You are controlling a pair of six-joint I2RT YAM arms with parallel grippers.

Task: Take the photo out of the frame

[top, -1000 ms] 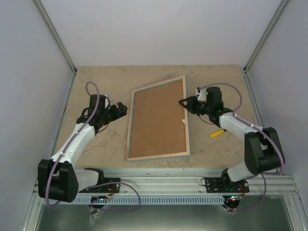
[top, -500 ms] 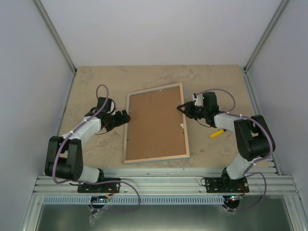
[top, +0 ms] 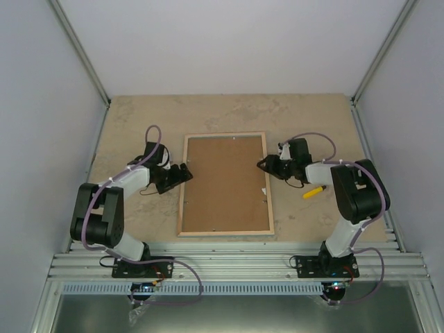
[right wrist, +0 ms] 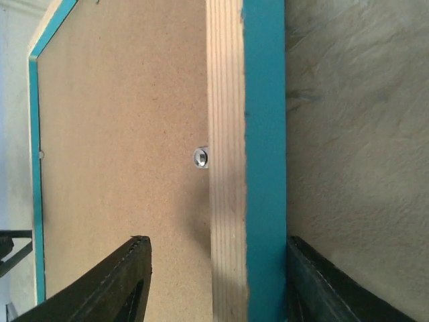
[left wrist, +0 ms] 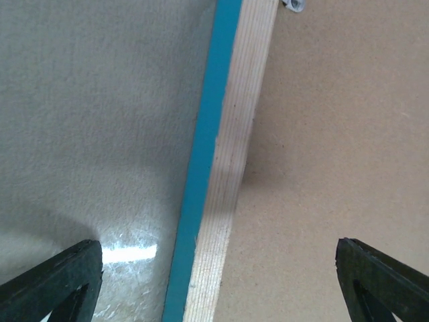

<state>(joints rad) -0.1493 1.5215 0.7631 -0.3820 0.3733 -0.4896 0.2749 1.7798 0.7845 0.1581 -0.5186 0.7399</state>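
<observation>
One frame (top: 224,234) lies face down, brown backing board (top: 223,184) inside it.

Your left gripper (top: 184,169) low, reaching inward, jaws spread wide, your right gripper (top: 263,165) facing it, jaws partly apart, both elbows bent

Small yellow object (top: 312,191) on the beige table (top: 139,118), right of the brown backing board (top: 223,184).

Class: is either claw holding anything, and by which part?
Nothing is held: the left claw and the right claw stand open, each astride a side rim of the frame.
</observation>
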